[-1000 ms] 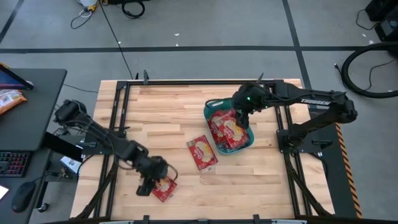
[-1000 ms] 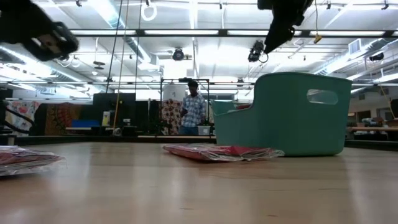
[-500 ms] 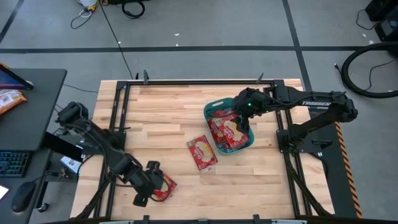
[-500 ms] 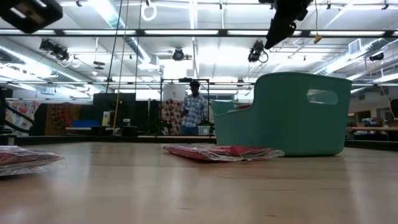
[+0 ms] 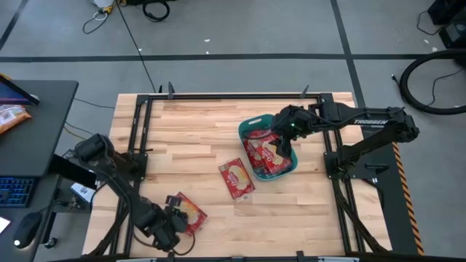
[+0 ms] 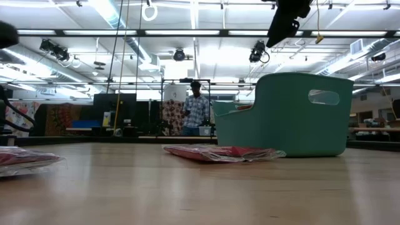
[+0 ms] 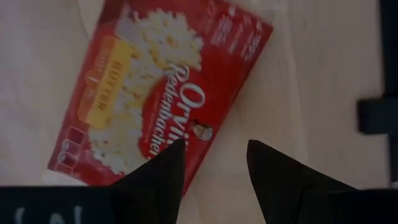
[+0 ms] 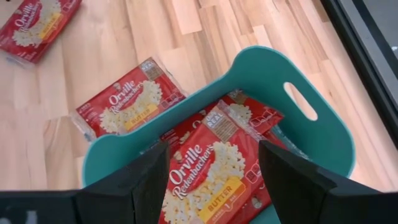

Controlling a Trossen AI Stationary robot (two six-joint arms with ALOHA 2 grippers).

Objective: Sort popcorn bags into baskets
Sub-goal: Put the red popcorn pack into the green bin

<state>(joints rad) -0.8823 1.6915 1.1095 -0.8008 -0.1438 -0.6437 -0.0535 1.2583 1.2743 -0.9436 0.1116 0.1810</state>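
The teal basket (image 5: 252,132) stands right of the table's middle and holds several red popcorn bags (image 8: 208,165). My right gripper (image 8: 211,169) hovers open above it, fingers pointing down into it, and shows high over the basket (image 6: 294,115) in the low view. One red bag (image 5: 237,178) lies flat on the table just left of the basket. Another bag (image 5: 192,212) lies flat near the near edge. My left gripper (image 7: 214,163) is open beside that bag's (image 7: 168,93) corner, just near and left of it, touching nothing that I can see.
Bare wood lies between the two loose bags (image 6: 219,152) and along the far and left parts of the table (image 5: 182,124). A dark desk (image 5: 44,94) left of the table carries an orange snack bag (image 5: 11,116). A person (image 6: 195,112) stands far back in the room.
My left gripper has drawn back from the near bag toward the table's near-left corner, and in the low view it has slid out past the picture's left edge. The bag stays flat on the table. My right gripper has stayed over the basket.
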